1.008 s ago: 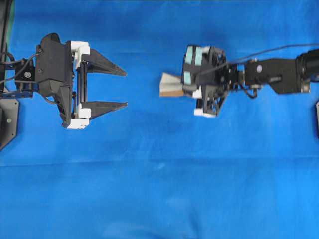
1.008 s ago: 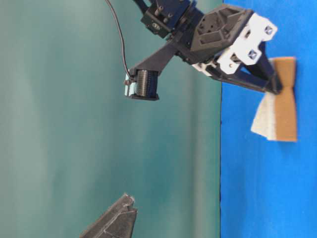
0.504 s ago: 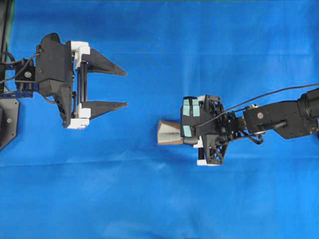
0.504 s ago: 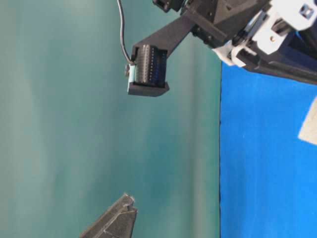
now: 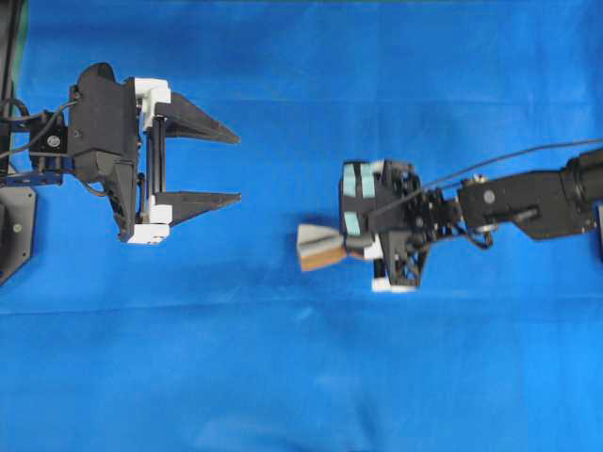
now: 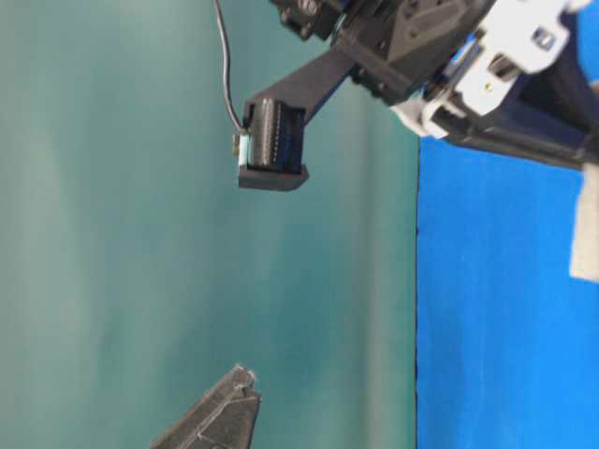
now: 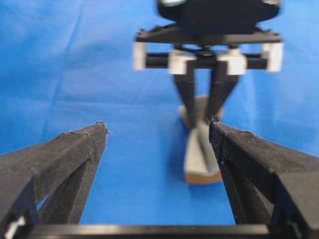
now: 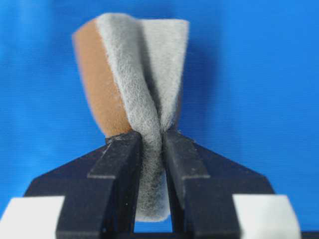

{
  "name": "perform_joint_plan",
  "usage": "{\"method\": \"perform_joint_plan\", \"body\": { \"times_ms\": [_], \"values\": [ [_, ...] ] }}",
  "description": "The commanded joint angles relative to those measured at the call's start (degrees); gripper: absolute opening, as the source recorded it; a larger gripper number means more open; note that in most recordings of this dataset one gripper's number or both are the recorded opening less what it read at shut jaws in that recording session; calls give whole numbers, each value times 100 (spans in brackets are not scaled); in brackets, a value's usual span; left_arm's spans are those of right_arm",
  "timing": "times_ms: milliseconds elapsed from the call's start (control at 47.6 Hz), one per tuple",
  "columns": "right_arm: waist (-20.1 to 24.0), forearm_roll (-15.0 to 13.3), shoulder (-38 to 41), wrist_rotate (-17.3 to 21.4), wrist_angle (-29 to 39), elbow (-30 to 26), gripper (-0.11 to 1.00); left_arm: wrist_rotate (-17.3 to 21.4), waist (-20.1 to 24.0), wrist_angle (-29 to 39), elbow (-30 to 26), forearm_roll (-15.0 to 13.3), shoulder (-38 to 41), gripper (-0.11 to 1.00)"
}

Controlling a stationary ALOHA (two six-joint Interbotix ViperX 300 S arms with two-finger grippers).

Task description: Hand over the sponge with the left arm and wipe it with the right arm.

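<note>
The blue cloth [image 5: 301, 377] covers the whole table. Well to the sponge's left, the left gripper [image 5: 236, 167] waits with fingers spread apart, empty. The right gripper [image 8: 152, 149] is clamped on the sponge [image 5: 318, 248] — handover apparently done, wiping under way. Next: pressing and dragging the pad across the cloth.

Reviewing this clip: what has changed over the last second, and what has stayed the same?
The right gripper, shut on the sponge throughout, swept down the overhead view across the blue cloth, overshot slightly, then came partway back up, carrying the sponge with it. Nothing was picked up or released. The left gripper stayed put, jaws open and empty.
</note>
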Motion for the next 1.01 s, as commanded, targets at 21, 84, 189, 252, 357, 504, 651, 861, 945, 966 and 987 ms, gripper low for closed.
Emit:
{"method": "perform_joint_plan", "body": {
  "times_ms": [21,84,189,252,357,504,651,861,945,966,987],
  "values": [
    [-519,-211,-114,-18,88,-62,22,-18,9,-26,26,9,-44,82],
    [-650,-290,-123,-18,79,-70,22,-18,9,-26,26,9,-44,81],
    [-712,-360,-132,-18,70,-70,22,-26,9,-26,35,0,-44,81],
    [-703,-360,-132,-18,62,-62,22,-18,9,-26,35,9,-26,82],
    [-694,-360,-141,9,35,-35,22,9,9,-26,26,9,-26,81],
    [-624,-360,-141,18,-44,-35,22,9,9,-26,26,0,-26,81],
    [-589,-334,-141,88,-185,-35,22,9,9,-26,35,9,-26,81],
    [-589,-281,-141,97,-211,-35,22,0,9,-26,35,9,-26,81],
    [-589,-264,-141,97,-220,-44,22,0,9,-26,35,9,-26,81],
    [-580,-255,-141,105,-220,-44,22,0,9,-26,35,0,-26,81],
    [-589,-255,-141,105,-211,-44,22,0,9,-26,35,9,-26,81]
  ]
}}
